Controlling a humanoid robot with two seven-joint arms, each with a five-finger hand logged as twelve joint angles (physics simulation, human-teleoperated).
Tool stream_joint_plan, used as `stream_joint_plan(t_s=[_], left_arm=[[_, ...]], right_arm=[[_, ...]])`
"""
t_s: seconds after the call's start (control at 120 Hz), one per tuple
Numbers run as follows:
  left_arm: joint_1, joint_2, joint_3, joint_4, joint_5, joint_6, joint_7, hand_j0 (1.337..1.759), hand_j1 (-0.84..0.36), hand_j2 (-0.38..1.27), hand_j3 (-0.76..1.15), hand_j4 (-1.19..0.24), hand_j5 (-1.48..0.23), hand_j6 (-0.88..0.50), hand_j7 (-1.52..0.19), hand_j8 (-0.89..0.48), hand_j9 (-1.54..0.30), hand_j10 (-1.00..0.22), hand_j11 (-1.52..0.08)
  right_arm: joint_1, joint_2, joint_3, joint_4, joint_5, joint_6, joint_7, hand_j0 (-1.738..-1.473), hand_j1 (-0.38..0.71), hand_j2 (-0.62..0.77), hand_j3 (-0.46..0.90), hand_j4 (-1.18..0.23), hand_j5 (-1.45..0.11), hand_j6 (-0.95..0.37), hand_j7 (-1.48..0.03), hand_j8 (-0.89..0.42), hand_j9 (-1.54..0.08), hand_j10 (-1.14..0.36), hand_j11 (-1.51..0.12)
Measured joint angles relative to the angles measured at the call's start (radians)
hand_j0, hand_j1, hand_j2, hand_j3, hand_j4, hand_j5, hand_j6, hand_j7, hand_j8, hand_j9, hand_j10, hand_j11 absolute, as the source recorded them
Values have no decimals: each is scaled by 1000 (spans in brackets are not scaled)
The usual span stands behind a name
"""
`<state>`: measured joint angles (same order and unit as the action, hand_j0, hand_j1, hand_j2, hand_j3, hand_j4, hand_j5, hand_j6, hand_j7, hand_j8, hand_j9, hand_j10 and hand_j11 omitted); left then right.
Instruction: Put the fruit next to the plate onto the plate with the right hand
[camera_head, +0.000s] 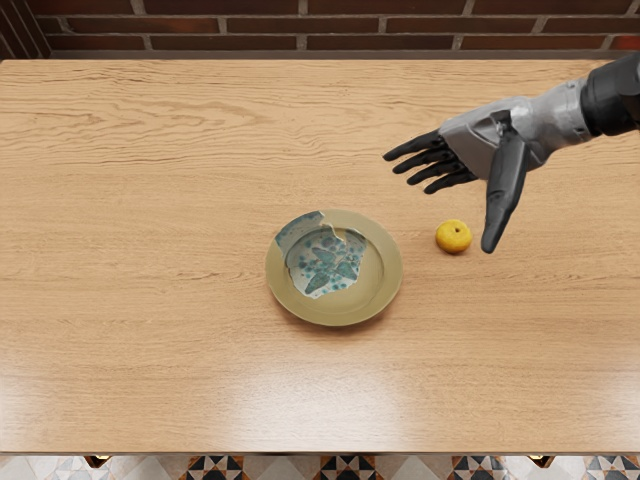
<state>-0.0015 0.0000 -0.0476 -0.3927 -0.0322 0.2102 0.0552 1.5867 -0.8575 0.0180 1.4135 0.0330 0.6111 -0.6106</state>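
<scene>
Plate (334, 268); fruit (453, 236) just beside it, under the spread right hand (462, 168).

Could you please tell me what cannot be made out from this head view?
- Left arm: outside the head view.
- Right hand: arm cut off by the right edge; its height above the wooden table is unclear from one view.
- Small round yellow-orange fruit: too small to tell its kind.

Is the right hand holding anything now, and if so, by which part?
Nothing is held. The right hand is open, fingers spread, and the fruit lies free on the table beside the plate.
</scene>
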Motion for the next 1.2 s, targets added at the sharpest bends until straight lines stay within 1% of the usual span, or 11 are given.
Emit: stream_joint_plan(t_s=[0.167, 0.283, 0.35, 0.442, 0.492, 0.567, 0.633, 0.717, 0.883, 1.075, 1.2], left_arm=[[0, 0, 0, 0, 0, 0, 0, 1658, 341, 1, 0, -7, -9, -7, -9, -7, -9, -7, -9], [0, 0, 0, 0, 0, 0, 0, 1658, 341, 1, 0, -7, -9, -7, -9, -7, -9, -7, -9], [0, 0, 0, 0, 0, 0, 0, 1658, 341, 1, 0, -6, -9, -6, -9, -6, -9, -6, -9], [0, 0, 0, 0, 0, 0, 0, 1658, 341, 1, 0, -7, -9, -6, -9, -6, -9, -7, -9], [0, 0, 0, 0, 0, 0, 0, 1658, 341, 1, 0, -7, -9, -7, -9, -7, -9, -7, -9], [0, 0, 0, 0, 0, 0, 0, 1658, 341, 1, 0, -7, -9, -6, -9, -7, -9, -7, -9], [0, 0, 0, 0, 0, 0, 0, 1658, 341, 1, 0, -7, -9, -7, -9, -7, -9, -7, -9], [0, 0, 0, 0, 0, 0, 0, 1658, 341, 1, 0, -7, -9, -7, -9, -7, -9, -7, -9], [0, 0, 0, 0, 0, 0, 0, 1658, 341, 1, 0, -7, -9, -6, -9, -7, -9, -7, -9], [0, 0, 0, 0, 0, 0, 0, 1658, 341, 1, 0, -6, -8, -6, -8, -6, -8, -6, -8], [0, 0, 0, 0, 0, 0, 0, 1658, 341, 1, 0, -6, -8, -6, -8, -6, -8, -6, -8]], right_arm=[[17, -23, -19, 34, -18, 0, 0, -1658, -349, -1, 0, -1, 0, -2, 0, -1, 0, -1, 0], [26, 1, -24, 35, -65, -5, 0, -1658, -349, 0, 0, -2, 0, -2, 0, -1, 0, -1, 0], [80, 67, -85, 12, -76, -73, 0, -1658, -349, 0, 0, -2, 0, -2, 0, -2, 0, -1, 0], [238, 223, -303, -8, -76, -282, 0, -1658, -349, 0, 0, -1, 0, -2, 0, -2, 0, -1, 0], [300, 307, -411, -13, -76, -401, 0, -1658, -349, 0, 0, -1, 0, -2, 0, -2, 0, -1, 0], [348, 397, -520, -17, -78, -592, 0, -1658, -349, 0, 0, -1, 0, -2, 0, -1, 0, -1, 0], [365, 441, -577, -19, -78, -693, 0, -1658, -349, 0, 0, -1, 0, -2, 0, -1, 0, -1, 0], [354, 481, -623, -20, -84, -764, 0, -1658, -349, 0, 0, -1, 0, -2, 0, -1, 0, -1, 0], [276, 539, -681, -26, -115, -916, 0, -1658, -349, 0, 0, -1, 0, -2, 0, -1, 0, -1, 0], [195, 560, -707, -27, -147, -1039, 0, -1658, -348, 0, 0, -2, -1, -2, -1, -2, -1, -1, -1], [162, 563, -705, -27, -165, -1089, 0, -1658, -342, -1, 0, -7, -9, -8, -8, -8, -8, -7, -8]])
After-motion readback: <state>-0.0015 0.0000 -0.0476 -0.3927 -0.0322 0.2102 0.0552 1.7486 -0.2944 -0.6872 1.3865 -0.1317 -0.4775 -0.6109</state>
